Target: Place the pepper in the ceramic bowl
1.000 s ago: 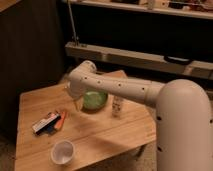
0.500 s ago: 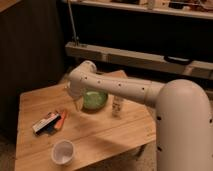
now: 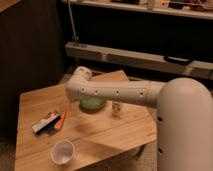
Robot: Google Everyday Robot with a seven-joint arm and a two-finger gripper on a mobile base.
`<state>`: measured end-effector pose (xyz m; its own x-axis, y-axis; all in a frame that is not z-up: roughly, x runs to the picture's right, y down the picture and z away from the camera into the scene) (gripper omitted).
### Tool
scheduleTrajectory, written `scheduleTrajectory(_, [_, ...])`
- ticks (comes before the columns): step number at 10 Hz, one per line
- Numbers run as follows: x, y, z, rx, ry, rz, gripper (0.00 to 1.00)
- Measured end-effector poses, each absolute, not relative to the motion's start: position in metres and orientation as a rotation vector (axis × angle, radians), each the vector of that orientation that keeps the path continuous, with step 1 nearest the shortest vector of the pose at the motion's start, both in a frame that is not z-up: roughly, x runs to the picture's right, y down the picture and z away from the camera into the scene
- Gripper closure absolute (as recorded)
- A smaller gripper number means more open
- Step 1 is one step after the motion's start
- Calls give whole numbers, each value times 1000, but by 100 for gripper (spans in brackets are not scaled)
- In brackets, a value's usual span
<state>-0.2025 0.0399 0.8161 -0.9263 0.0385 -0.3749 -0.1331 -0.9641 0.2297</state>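
The hand has turned in the last second, so the task is under way. The pepper (image 3: 60, 121) lies at the left, just beside the box (image 3: 45, 123) and apart from the ceramic bowl (image 3: 92, 104). The hand is hidden behind the arm (image 3: 115, 93) and spread wide, holding no pepper. The counter (image 3: 100, 137) is wooden. The room is dim, with a pale shelf (image 3: 135, 56) behind.

A robotics lab or test room is suggested rather than a home: a large white robot arm (image 3: 115, 92) is stretched over a low wooden worktop (image 3: 100, 142), and its gripper is hidden behind the arm itself, close to the pale-green ceramic bowl (image 3: 92, 104). Behind the worktop, a long metal rail (image 3: 130, 57) and a shelf (image 3: 150, 10), carrying items that cannot be made out, are mounted along a dark wall (image 3: 30, 50). A few small household things are set out loose on the wood.
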Motion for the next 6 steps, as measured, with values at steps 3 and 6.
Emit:
scheduleTrajectory(3, [-206,31,820,-523,370,3282,20])
scheduleTrajectory(6, [-206,26,822,-505,423,3376,20])
